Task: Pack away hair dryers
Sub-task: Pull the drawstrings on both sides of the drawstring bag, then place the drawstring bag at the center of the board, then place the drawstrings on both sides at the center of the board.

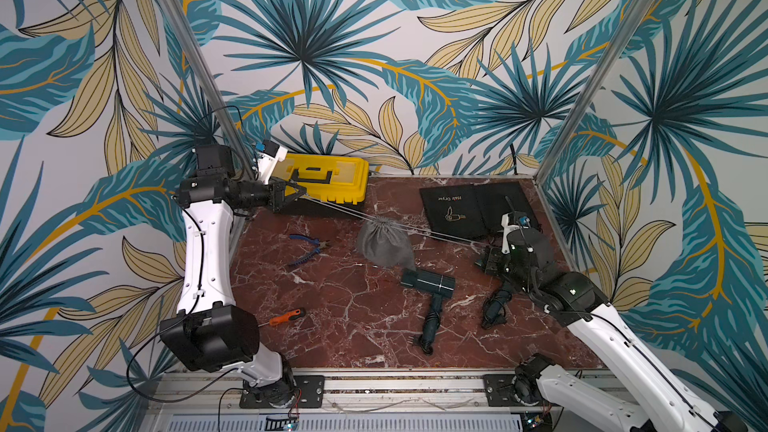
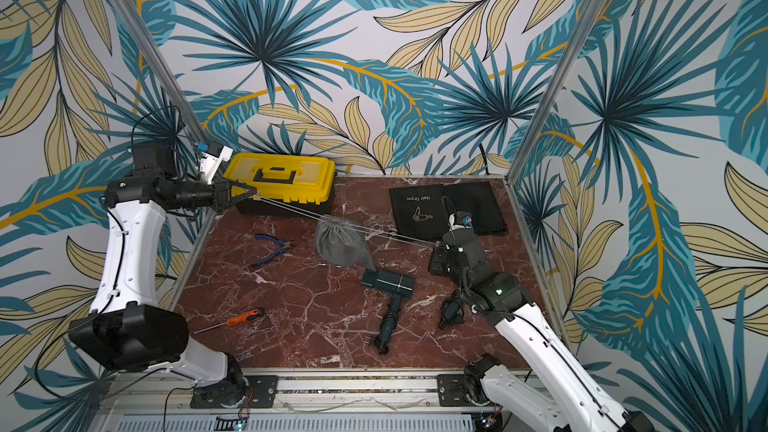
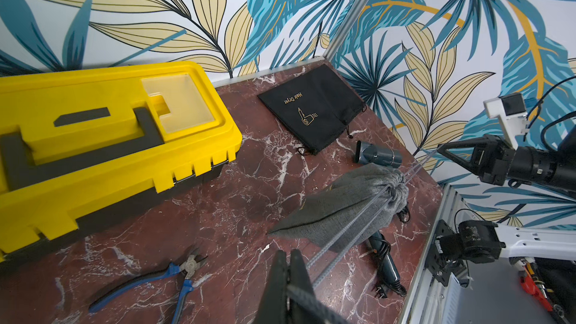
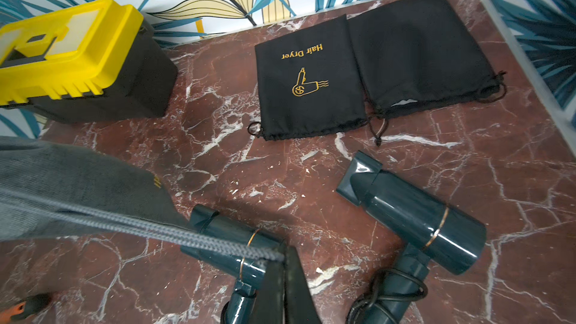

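Note:
A grey drawstring bag [image 1: 384, 243] [image 2: 340, 245] hangs over the table's middle, its mouth cinched; its contents are hidden. Taut cords run from it both ways. My left gripper [image 1: 305, 192] [image 3: 290, 254] is shut on one cord near the toolbox. My right gripper [image 1: 489, 248] [image 4: 285, 252] is shut on the other cord. One dark teal hair dryer [image 1: 428, 284] [image 4: 237, 244] lies just in front of the bag. A second teal hair dryer [image 4: 417, 213] [image 3: 378, 157] lies under my right arm. Both have cords wrapped round their handles.
Two black bags lie flat at the back right, one printed "Hair Dryer" [image 1: 453, 205] [image 4: 308, 82], the other [image 4: 414, 54] beside it. A yellow toolbox [image 1: 328, 178] stands shut at the back left. Blue pliers [image 1: 309, 249] and an orange screwdriver [image 1: 286, 317] lie on the left.

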Controlling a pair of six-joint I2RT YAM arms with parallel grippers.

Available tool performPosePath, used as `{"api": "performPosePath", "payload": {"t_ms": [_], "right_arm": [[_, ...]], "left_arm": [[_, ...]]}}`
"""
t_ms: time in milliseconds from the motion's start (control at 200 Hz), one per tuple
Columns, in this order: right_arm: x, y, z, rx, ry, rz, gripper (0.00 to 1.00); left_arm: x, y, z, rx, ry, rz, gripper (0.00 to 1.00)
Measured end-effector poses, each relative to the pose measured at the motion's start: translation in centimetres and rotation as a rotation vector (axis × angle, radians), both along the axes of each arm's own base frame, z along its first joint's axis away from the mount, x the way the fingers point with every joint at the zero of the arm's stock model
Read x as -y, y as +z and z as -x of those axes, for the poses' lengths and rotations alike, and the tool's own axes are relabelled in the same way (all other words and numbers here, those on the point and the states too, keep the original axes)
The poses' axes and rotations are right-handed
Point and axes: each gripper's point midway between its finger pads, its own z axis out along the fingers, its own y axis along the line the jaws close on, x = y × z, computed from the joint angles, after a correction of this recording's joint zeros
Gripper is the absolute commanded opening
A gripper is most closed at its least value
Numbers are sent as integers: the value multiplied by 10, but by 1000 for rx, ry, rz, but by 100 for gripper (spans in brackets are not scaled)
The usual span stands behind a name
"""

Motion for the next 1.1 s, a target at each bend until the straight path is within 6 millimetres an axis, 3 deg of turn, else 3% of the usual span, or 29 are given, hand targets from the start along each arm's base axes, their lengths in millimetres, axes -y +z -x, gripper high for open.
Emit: {"api": "performPosePath", "payload": {"t_ms": [441,606,706,826,966,1096], "right_arm": [[-65,-28,-26,-117,223,-121,0],[-106,-29,-29,-131,331,-115,0],[-136,-29,-26,-142,406,-104,0],[-171,-31,-15,-157,505,-115,0],[-197,-37,3,-184,587,-138,0],[-204,-44,16,-208,614,-165,0]], "left_arm": [[-17,20,-16,40,53,10,0],[3,24,-15,86,23,-64,0],[35,36,0,151,-45,-103,0],[70,47,37,209,-128,-124,0],[78,44,62,235,-145,-148,0],[83,19,73,195,-162,-167,0]]}}
